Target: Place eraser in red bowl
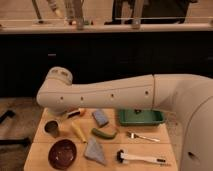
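Note:
A small oblong block with reddish, white and dark stripes, the eraser [75, 113], lies on the wooden table [45, 150] at the back left, just under my arm. My large white arm [115, 94] reaches across the view from right to left and bends at a round joint [59, 80]. The gripper is hidden beyond that bend. The red bowl is hidden behind the arm.
A blue-grey sponge block [100, 118] lies right of the eraser and a green tray [141, 117] at the back right. In front are a metal cup [52, 128], a yellow piece [78, 131], a green vegetable [104, 133], a fork [144, 136], a dark maroon bowl [62, 153], a grey cloth [95, 150] and a brush [140, 159].

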You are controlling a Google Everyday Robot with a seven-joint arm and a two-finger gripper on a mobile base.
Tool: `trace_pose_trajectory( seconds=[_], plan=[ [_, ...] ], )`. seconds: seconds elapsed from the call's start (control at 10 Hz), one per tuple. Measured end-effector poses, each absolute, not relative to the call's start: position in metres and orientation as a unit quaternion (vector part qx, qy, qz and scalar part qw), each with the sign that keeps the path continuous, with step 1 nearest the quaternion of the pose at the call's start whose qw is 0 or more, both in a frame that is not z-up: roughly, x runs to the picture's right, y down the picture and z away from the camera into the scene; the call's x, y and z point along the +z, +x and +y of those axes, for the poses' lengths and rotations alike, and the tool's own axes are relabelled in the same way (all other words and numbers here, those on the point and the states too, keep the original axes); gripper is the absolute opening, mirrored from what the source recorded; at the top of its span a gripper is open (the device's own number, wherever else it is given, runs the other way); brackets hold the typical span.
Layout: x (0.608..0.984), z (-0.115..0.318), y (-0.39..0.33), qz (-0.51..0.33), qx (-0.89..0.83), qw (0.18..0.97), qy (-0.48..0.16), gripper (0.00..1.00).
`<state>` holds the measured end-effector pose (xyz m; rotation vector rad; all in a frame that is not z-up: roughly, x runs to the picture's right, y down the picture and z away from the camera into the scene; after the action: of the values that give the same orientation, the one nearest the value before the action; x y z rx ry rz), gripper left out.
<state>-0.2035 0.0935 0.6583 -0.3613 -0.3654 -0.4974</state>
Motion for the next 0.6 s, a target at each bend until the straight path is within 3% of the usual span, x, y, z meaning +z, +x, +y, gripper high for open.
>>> trace_pose_trajectory(
  seconds=[0.6],
  plan=[
    [0.723,0.051,-0.170,-0.124,-0.202,0.952,-0.194,0.00]
  ],
)
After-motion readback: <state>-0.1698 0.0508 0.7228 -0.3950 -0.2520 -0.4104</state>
